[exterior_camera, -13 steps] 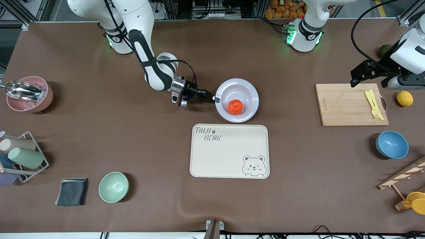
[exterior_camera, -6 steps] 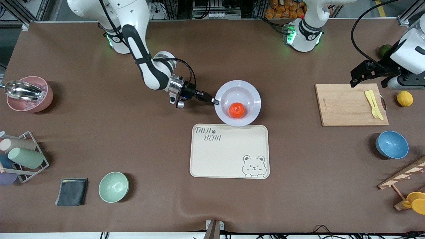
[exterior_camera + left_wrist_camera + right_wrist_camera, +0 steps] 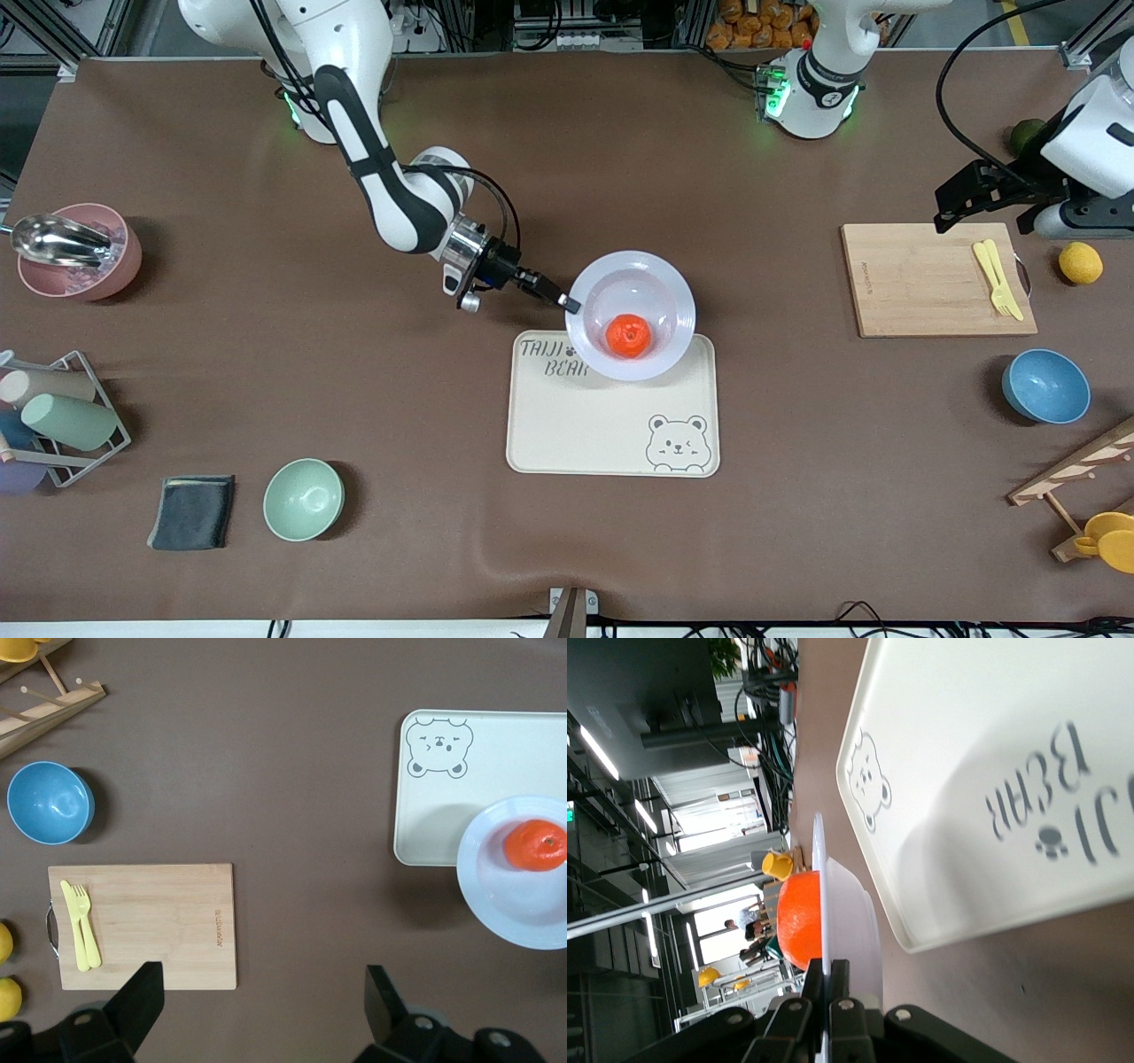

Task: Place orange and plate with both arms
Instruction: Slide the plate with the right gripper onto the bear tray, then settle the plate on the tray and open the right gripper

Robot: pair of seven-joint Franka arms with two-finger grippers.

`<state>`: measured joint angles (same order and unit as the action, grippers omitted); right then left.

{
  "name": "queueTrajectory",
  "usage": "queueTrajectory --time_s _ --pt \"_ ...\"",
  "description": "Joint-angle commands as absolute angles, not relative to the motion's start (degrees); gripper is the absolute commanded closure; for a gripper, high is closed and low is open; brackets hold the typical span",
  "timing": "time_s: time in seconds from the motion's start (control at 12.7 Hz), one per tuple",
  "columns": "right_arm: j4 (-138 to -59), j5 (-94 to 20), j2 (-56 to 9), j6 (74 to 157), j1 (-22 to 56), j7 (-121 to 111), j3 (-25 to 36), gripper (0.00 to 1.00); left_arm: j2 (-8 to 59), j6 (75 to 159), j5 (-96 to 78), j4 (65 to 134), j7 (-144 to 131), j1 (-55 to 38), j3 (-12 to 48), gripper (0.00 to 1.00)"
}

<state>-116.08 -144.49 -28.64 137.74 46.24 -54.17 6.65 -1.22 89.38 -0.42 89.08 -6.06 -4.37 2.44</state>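
While the right gripper (image 3: 568,304) is clamped on the rim of the plate (image 3: 678,301), it carries it, with the orange (image 3: 628,336) inside, above the tray's (image 3: 611,434) edge farther from the camera. The next move, I think, needs a level lowering onto the tray. The left gripper (image 3: 257,1010) waits wide open and empty above the cutting board (image 3: 921,283).

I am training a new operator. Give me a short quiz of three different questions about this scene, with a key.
1. True or false: the orange lies on the plate.
2. What does the right gripper hold? A) the green bowl B) the rim of the plate C) the fork
3. Fill in: the left gripper waits, open, over the edge of the ____.

Key:
1. True.
2. B; it is shut on the rim, with the plate partly over the bear tray.
3. Cutting board.
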Motion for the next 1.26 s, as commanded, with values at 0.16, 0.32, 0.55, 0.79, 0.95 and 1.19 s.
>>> queueTrajectory --time_s 0.16,0.32,0.55,0.79,0.95,1.19 --pt "-106.71 -146.78 -36.82 137.9 42.02 -54.67 6.15 1.0 -0.7 88.07 -1.23 87.63 -6.33 -4.39 2.46 0.0" --pt "-104.69 -146.34 -38.23 137.9 40.44 -54.67 6.15 1.0 -0.7 88.07 -1.23 87.63 -6.33 -4.39 2.46 0.0" --pt "-102.23 -146.25 -40.42 138.25 39.9 -55.02 6.24 1.0 -0.7 88.07 -1.32 87.63 -6.24 -4.48 2.46 0.0" --pt "-98.01 -146.25 -43.23 142.46 39.99 -56.59 6.15 1.0 -0.7 88.07 -1.32 87.63 -6.24 -4.48 2.46 0.0" --pt "-96.6 -146.34 -44.9 142.56 40.16 -56.69 6.15 1.0 -0.7 88.07 -1.32 87.63 -6.24 -4.48 2.46 0.0" --pt "-95.72 -146.43 -46.49 142.56 40.6 -56.78 6.15 1.0 -0.7 88.07 -1.32 87.63 -6.24 -4.48 2.46 0.0"
